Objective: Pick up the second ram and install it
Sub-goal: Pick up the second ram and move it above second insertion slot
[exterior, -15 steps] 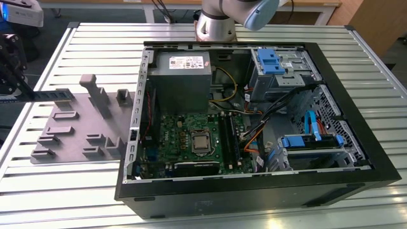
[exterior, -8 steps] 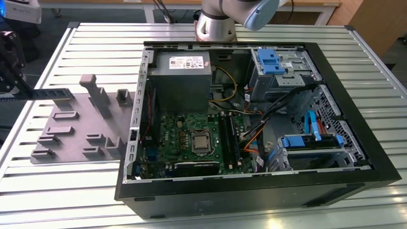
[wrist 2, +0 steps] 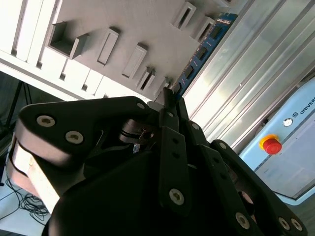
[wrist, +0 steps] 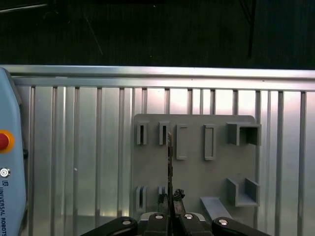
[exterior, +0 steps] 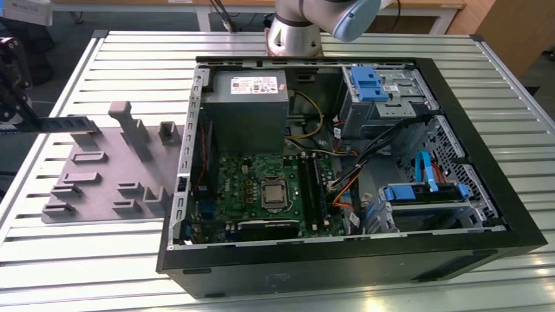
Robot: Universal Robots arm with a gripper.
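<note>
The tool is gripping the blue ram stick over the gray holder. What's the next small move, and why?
Probably a short straight lift. The tool is shut on the second ram, which runs edge-on across the gray holder close to its slots; I cannot tell whether it clears them, so sideways travel might snag.

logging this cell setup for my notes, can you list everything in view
table: one, silver, slatted, under everything
computer case: one, black, open, on the table
motherboard: one, green, inside the case
power supply: one, grey, inside the case beside the motherboard
fixture plate: one, grey, on the table at the exterior view's left of the case
control box: one, pale blue with a red button, by the table
second ram: one, blue, held near the fixture plate
arm: one, silver, behind the case
gripper: one, black, shut on the second ram
</note>
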